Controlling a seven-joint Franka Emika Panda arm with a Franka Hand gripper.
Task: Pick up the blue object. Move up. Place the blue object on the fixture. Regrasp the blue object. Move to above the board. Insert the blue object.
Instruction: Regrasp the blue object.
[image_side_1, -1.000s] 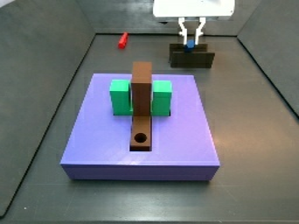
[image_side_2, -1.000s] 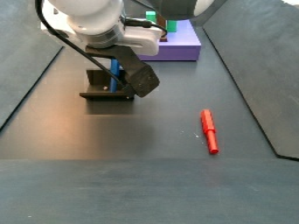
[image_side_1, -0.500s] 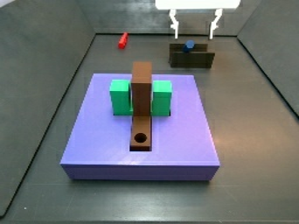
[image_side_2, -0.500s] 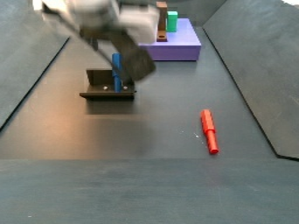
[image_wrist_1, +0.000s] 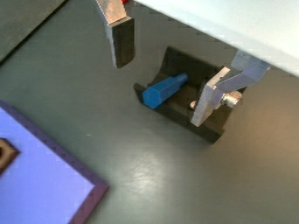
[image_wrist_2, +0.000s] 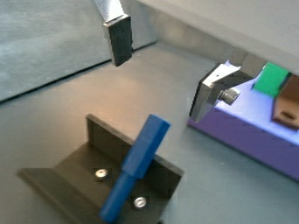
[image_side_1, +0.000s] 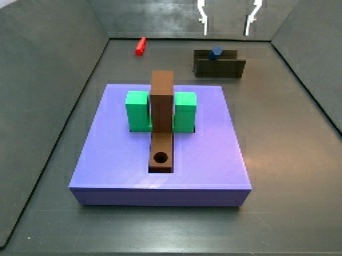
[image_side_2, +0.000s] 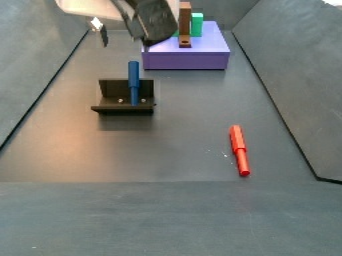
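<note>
The blue object (image_side_2: 134, 82) is a slim blue bar that leans upright against the dark fixture (image_side_2: 124, 103). It shows in both wrist views (image_wrist_1: 163, 89) (image_wrist_2: 135, 168) and as a blue tip in a side view (image_side_1: 214, 52). My gripper (image_side_1: 229, 17) is open and empty, well above the fixture (image_side_1: 219, 66). Its silver fingers (image_wrist_1: 121, 39) stand wide apart, clear of the blue object. In a side view only part of the hand (image_side_2: 134, 20) shows at the picture's top edge.
A purple board (image_side_1: 162, 148) carries two green blocks (image_side_1: 160, 110) and a brown bar (image_side_1: 162, 122) with a hole. A red peg (image_side_2: 239, 149) lies on the floor apart from the fixture. Grey walls enclose the floor.
My gripper was shut on the blue object at the fixture. It has opened, let go and risen straight up. The blue object stays leaning on the fixture.
</note>
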